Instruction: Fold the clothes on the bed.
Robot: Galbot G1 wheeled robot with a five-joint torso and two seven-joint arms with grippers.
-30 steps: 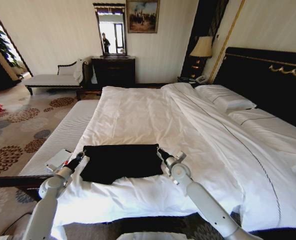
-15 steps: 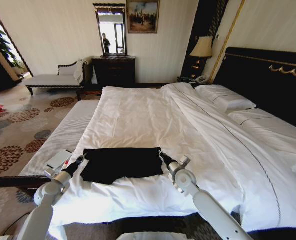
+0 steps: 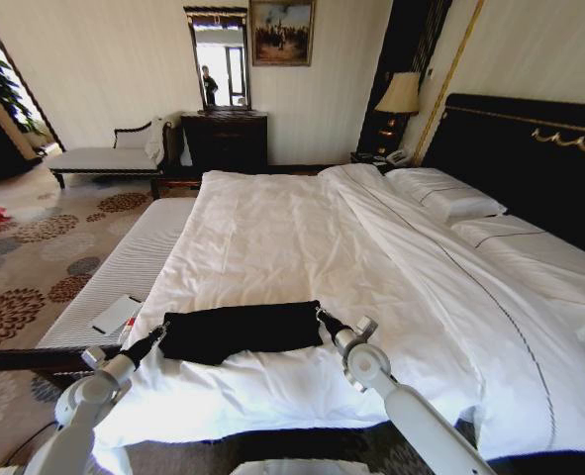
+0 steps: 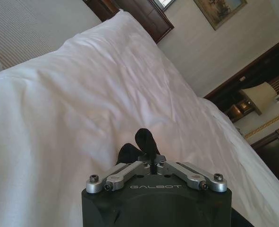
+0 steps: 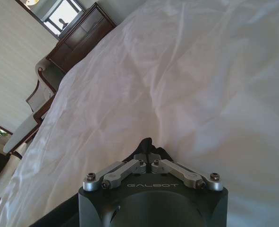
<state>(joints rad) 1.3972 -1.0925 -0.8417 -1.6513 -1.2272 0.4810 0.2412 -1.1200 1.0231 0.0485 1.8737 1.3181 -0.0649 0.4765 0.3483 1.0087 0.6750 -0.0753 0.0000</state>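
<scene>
The clothes are one black T-shirt (image 3: 241, 330), lying as a narrow band across the near end of the white bed (image 3: 302, 228). My left gripper (image 3: 159, 334) is shut on the shirt's left end and my right gripper (image 3: 322, 317) is shut on its right end. In the left wrist view the left gripper (image 4: 149, 158) pinches a tuft of the black T-shirt (image 4: 145, 139) above the duvet. The right gripper (image 5: 147, 157) likewise holds a peak of the black T-shirt (image 5: 147, 143). No lettering shows on the shirt.
White pillows (image 3: 448, 196) lie against the black headboard (image 3: 530, 148) at the right. A flat white device (image 3: 114, 315) rests on the striped bench (image 3: 124, 267) left of the bed. A chaise (image 3: 109, 155), a dark dresser (image 3: 225, 139) and a lamp (image 3: 399, 94) stand by the far wall.
Both grippers have drawn back toward the bed's near edge, carrying the shirt's far edge with them. The black shape has gone from a broad rectangle to a narrow band.
</scene>
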